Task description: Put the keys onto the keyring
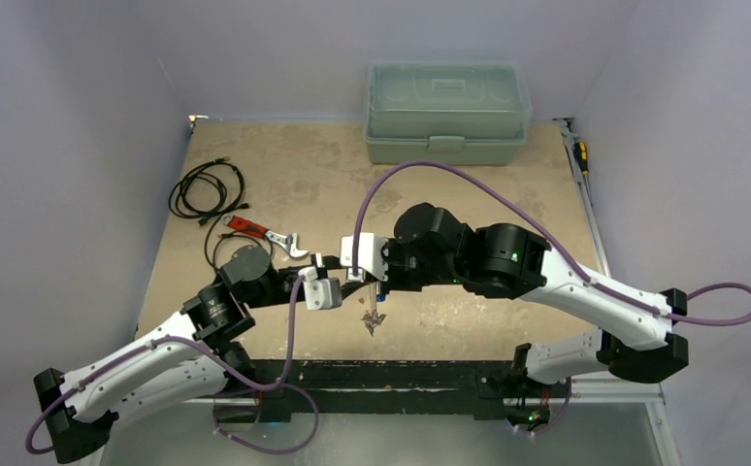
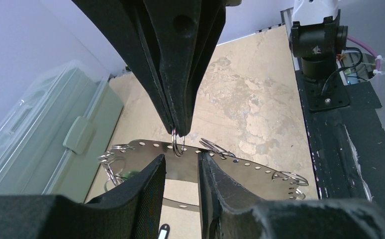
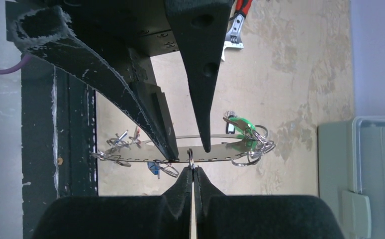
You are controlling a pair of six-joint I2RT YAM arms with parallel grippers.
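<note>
- Your table point(image 1: 449, 194) is worn tan board with pale blotches. Plain pale walls point(image 1: 61, 97) close it in on the left, far and right sides.
- A grey-green plastic box point(image 1: 447, 112) sits at the far edge, right of centre, lid down. You can't tell what's inside.
- A black cable point(image 1: 207, 187) is coiled near the far-left corner, with a red-handled wrench point(image 1: 260, 233) just inboard of it.
- Your right gripper point(image 3: 192, 169) is pinched tight on a small ring point(image 3: 190, 158). The ring is threaded through the keyring point(image 3: 220, 154), a hole-punched metal band up off the table near the middle.
- Your left gripper point(image 2: 180, 158) has its fingers apart, straddling that ring, with the tips at the band.
- The keys point(image 3: 238, 124) hang at both ends of the band, and one has a green head.
</note>
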